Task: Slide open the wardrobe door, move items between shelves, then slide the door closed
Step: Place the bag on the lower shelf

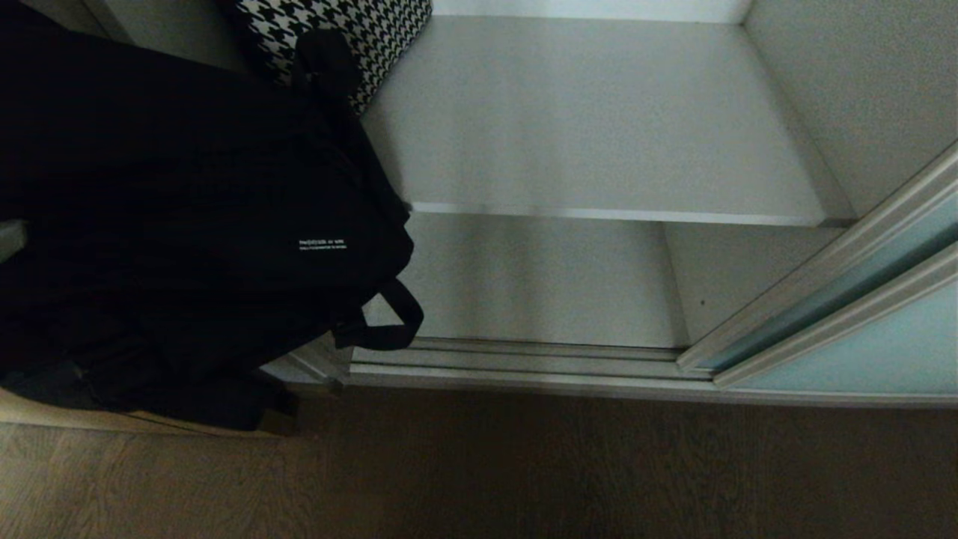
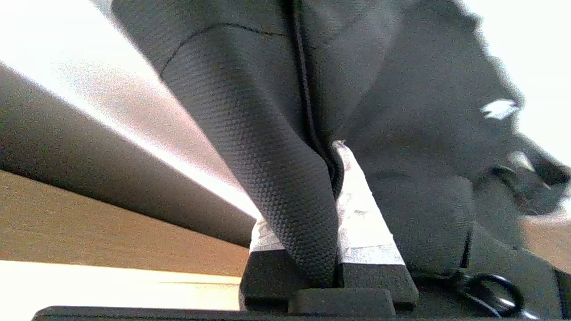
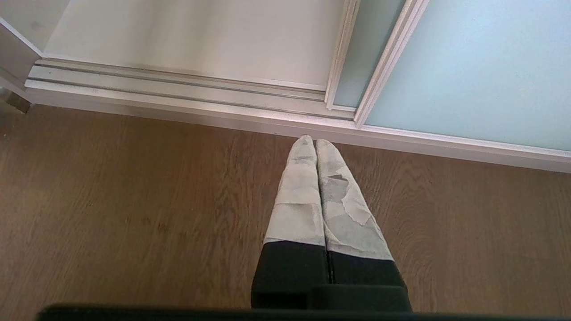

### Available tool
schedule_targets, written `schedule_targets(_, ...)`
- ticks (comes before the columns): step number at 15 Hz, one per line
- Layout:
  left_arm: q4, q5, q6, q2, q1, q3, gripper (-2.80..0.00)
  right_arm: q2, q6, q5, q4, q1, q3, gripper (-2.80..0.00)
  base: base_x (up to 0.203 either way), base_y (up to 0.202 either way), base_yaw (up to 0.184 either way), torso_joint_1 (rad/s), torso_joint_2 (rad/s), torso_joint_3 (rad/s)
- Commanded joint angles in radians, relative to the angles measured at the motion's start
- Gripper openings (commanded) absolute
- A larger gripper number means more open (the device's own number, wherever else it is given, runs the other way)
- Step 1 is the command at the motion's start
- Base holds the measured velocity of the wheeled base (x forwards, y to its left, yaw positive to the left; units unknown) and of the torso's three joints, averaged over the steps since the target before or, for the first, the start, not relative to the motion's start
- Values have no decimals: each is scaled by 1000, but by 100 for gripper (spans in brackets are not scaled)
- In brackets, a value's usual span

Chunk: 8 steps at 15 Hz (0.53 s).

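**Door open, backpack in transit between shelves**

Wooden floor (image 1: 524, 479) fills the nearest strip of the head view, running up to the ridged silver floor track (image 1: 524, 359) at the wardrobe's front edge.

Right pincer (image 3: 314, 141): parked over the floor just short of the track, pointing down, fingers pressed together on nothing.

Left pincer (image 2: 337, 147): not visible in the head view, as it is out of frame. Its own wrist view shows the taped fingers clenched on a fold of textured black fabric, part of the black backpack (image 1: 187, 224).

Backpack: hangs at the left side of the opening, in front of the shelf fronts; one strap loop dangles just above the track. It seems to be off the boards and carried, though its underside is hidden, so I cannot rule out some contact.

Sliding wardrobe door (image 1: 883, 337): pushed to the right, frosted blue-green glass in its silver frame, leaving the compartment exposed.

Shelves: upper shelf (image 1: 599, 120) and the lower shelf (image 1: 539, 277) beneath it; their visible right-hand parts carry nothing. A houndstooth-patterned item (image 1: 344, 30) sits at the far left corner of the upper shelf, behind the backpack.

Progress, as judged: opening step done; transfer under way with the bag in hand, not yet placed. Remaining: set it on the destination shelf, let go, withdraw, slide the door shut.
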Motion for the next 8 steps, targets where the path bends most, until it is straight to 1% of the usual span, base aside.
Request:
schedule_targets(1, 83, -91, 6, -97, 5, -65, -280, -3, 0, 0, 0, 0, 1, -280, 0, 0, 0, 0, 0, 0)
schedule_targets(4, 328, -217, 3, -191, 5, -138, -280, -3, 0, 0, 0, 0, 0, -280, 0, 0, 0, 0, 0, 0)
schedule_targets(5, 389, -242, 0, -216, 5, -141, -280, -3, 0, 0, 0, 0, 0, -280, 0, 0, 0, 0, 0, 0)
schedule_targets(6, 423, -259, -3, -235, 5, -128, -280, -3, 0, 0, 0, 0, 0, -280, 0, 0, 0, 0, 0, 0)
schedule_targets(8, 509, -344, -14, -266, 6, -93, -280, -3, 0, 0, 0, 0, 0, -280, 0, 0, 0, 0, 0, 0)
